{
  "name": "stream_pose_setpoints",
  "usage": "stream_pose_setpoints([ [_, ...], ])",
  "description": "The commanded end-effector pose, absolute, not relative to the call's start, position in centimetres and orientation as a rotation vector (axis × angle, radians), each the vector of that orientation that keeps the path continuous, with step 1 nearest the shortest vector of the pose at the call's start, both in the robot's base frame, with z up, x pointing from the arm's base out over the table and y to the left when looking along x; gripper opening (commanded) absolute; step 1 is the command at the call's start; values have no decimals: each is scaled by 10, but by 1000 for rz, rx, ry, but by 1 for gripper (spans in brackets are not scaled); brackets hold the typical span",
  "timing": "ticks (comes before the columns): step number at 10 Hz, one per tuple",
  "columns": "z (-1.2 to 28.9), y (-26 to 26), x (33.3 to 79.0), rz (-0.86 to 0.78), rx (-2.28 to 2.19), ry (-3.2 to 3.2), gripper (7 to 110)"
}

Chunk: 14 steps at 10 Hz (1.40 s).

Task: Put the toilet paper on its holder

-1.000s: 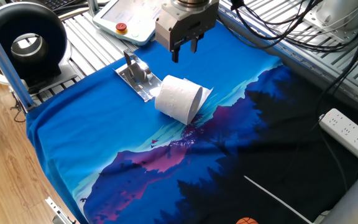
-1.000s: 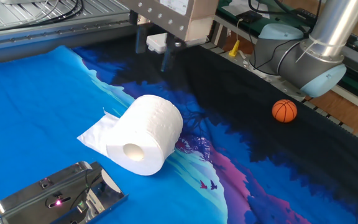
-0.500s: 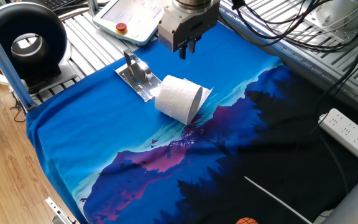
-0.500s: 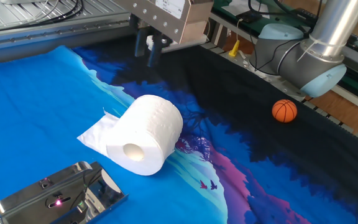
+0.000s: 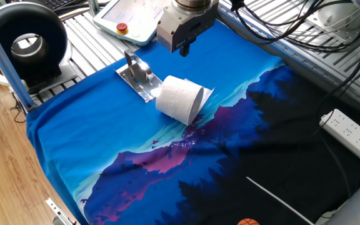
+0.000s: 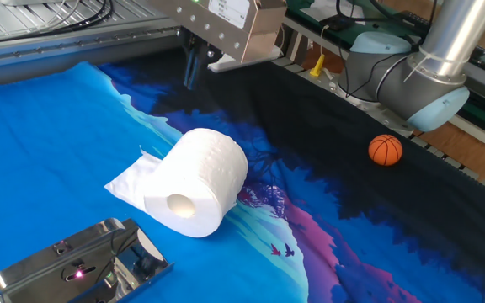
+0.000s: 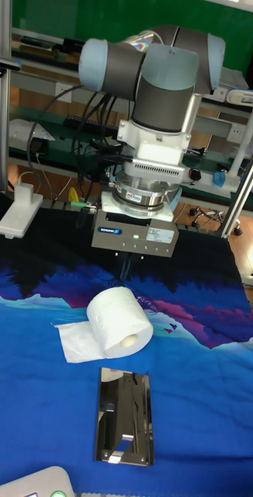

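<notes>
Toilet paper (image 5: 180, 100) lies on its side on the blue printed cloth (image 5: 92, 144) covering the desk, hollow core facing the holder (image 5: 139, 76), loose sheet trailing flat behind it. That silver holder rests on the cloth just beside the roll, its bent arm up. Above and behind the roll hangs the gripper (image 5: 183, 47), fingers drawn together with nothing between them, clear of the paper. An orange ball (image 6: 386, 150) sits well apart on the dark part of the cloth
</notes>
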<state>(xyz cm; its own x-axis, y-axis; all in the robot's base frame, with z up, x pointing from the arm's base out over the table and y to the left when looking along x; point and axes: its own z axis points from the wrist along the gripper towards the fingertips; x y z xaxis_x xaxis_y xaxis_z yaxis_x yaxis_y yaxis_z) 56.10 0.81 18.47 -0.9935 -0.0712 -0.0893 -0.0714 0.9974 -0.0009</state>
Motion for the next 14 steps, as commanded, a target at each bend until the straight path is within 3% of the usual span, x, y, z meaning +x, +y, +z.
stream_pose_setpoints([
  [1,178,17,558,15,-119,3051,7],
  [8,166,28,551,0,-143,3055,7],
  [12,167,58,550,152,-85,3053,7],
  [14,166,54,548,127,-103,3062,7],
])
